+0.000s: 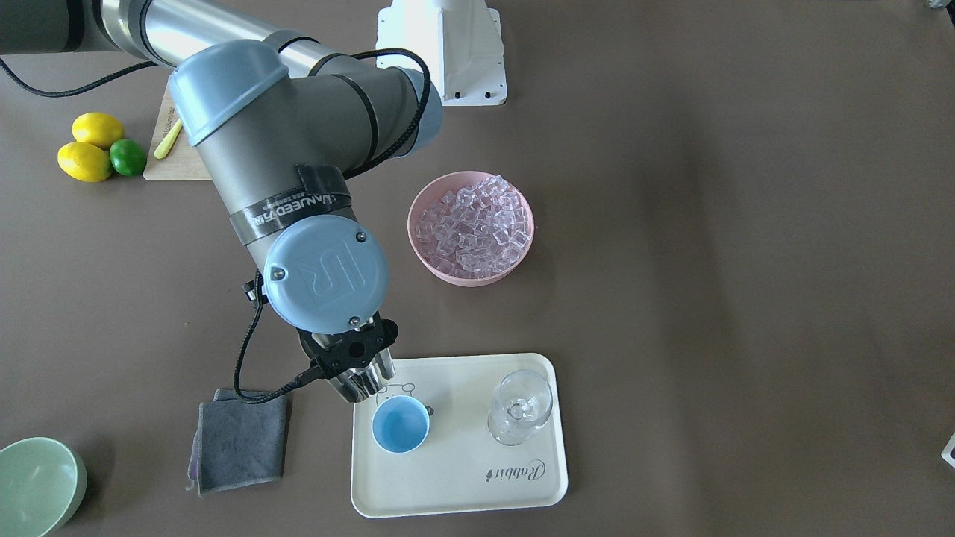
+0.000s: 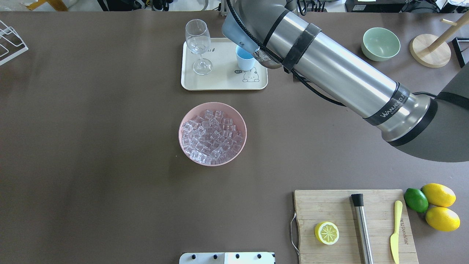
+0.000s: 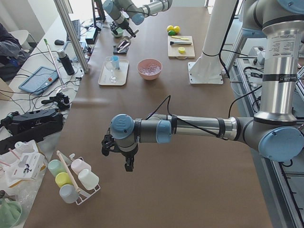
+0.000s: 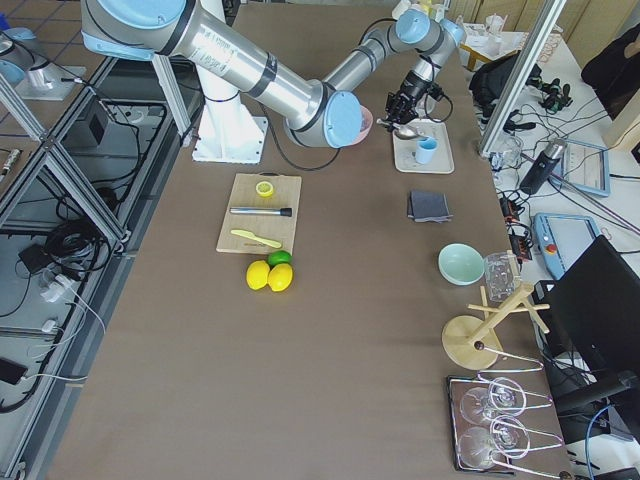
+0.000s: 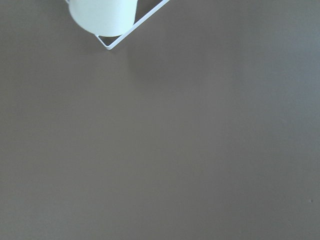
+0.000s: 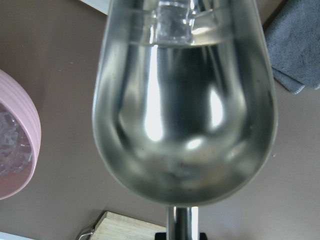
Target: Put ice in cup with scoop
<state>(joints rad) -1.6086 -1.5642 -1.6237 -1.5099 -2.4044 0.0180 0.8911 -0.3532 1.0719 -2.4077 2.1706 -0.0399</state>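
Tipping now risks spillage: the right fingers (image 1: 382,333), clenched on the scoop (image 1: 363,382) held just right of the cup (image 1: 401,424) on the far tray (image 1: 455,492), may shed ice (image 6: 172,22) past its narrow rim onto the table (image 1: 671,298); whether the left fingers (image 3: 128,165) are clenched cannot be told.

The cream tray (image 1: 455,477) bears the script word "Rabbit", a black band (image 2: 390,107) round the right arm (image 2: 329,73) reads "WANJEED", and its blue joint cap (image 1: 326,274) carries an embossed "UR".
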